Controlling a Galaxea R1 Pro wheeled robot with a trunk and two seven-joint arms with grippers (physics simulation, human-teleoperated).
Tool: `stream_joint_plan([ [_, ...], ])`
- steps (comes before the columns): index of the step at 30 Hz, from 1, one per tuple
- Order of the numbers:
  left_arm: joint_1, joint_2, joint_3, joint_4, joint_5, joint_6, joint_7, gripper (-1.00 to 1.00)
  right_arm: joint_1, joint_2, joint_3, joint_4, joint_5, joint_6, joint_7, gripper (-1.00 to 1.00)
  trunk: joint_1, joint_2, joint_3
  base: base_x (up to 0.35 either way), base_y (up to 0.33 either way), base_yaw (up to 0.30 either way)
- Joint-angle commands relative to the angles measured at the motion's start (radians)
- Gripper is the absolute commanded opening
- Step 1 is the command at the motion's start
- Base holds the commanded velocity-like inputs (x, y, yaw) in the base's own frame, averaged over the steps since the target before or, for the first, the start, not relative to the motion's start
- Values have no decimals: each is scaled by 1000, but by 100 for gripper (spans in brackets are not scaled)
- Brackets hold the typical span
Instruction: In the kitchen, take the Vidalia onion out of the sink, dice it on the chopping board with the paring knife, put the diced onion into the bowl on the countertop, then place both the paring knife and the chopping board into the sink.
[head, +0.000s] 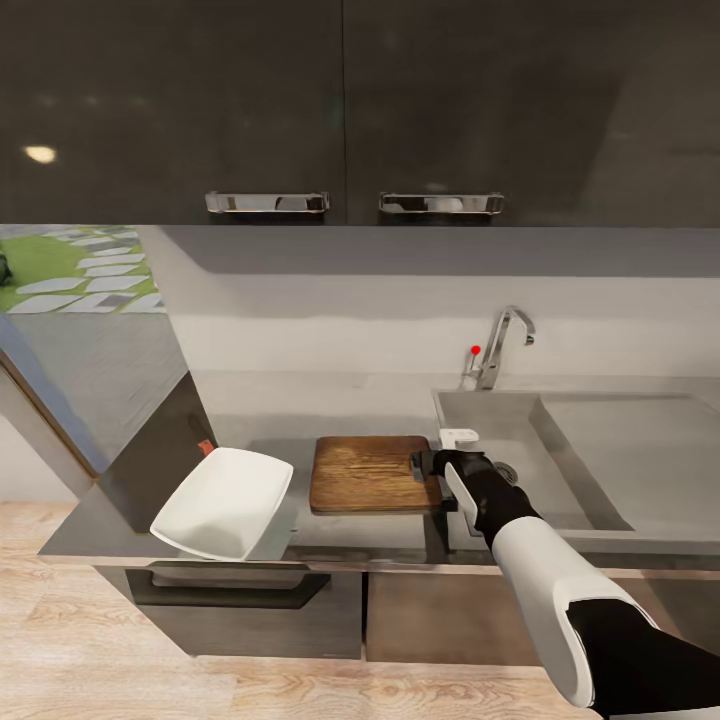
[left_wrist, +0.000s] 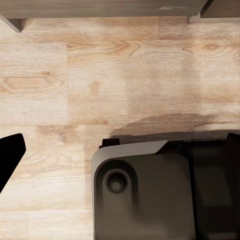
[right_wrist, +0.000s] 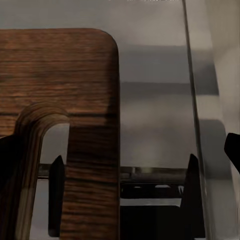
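Observation:
The dark brown chopping board (head: 368, 474) lies flat on the grey countertop (head: 300, 405), just left of the sink (head: 600, 450). My right gripper (head: 425, 465) is at the board's right end, by the sink's rim. In the right wrist view the chopping board (right_wrist: 60, 75) shows its slot handle, and the right gripper (right_wrist: 124, 192) is open, with one finger (right_wrist: 56, 195) in the slot and the other clear of the board's edge. The white bowl (head: 225, 500) sits left of the board and looks empty. The onion and the paring knife are out of view.
The chrome tap (head: 505, 345) with its red knob stands behind the basin. A small orange-red item (head: 205, 447) pokes out behind the bowl. Dark wall cabinets (head: 350, 110) hang overhead. The left wrist view looks down on pale wood floor (left_wrist: 120, 75) and the robot's dark base (left_wrist: 150, 195).

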Motion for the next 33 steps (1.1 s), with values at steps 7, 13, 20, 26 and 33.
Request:
stream_joint_plan([
  [7,1,0,-3,-1,0,-2,0,100,-1,0,2,-2,-4,6,-5,100,1,-2,-2,0,0,0],
  [13,1,0,-3,-1,-1,-2,0,100,-1,3,3,-2,-4,6,-6,100,1,-2,-2,0,0,0],
  [20,1,0,-3,-1,-1,-1,0,100,-1,7,4,-3,-7,6,-7,100,1,-2,3,0,0,0],
  [26,0,1,-3,-1,-1,-1,0,100,-1,8,4,-3,-7,6,-7,100,1,-2,12,0,0,0],
  [33,0,1,-3,-1,-1,-2,0,100,-1,7,4,-3,-7,6,-7,100,1,-2,23,0,0,0],
])
